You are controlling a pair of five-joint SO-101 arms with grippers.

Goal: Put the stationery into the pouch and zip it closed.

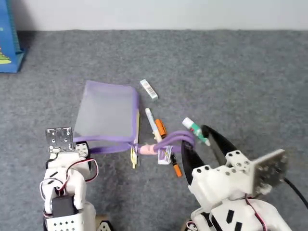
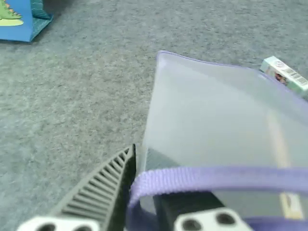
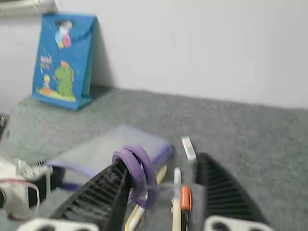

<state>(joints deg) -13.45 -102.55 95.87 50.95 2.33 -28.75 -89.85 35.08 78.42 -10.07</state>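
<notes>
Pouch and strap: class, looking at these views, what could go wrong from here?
The strap is looped over one finger of the open right gripper; withdrawing might drag the pouch and scatter the pens beside it. The left gripper pinches just one corner, so a tug could pull it free.

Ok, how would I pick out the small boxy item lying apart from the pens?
Start at the translucent purple pouch in the middle of the grey carpet. Just off its far right corner lies a small white-and-green block. Unlike the long pens nearby, it is short, boxy and lies on its own.
</notes>
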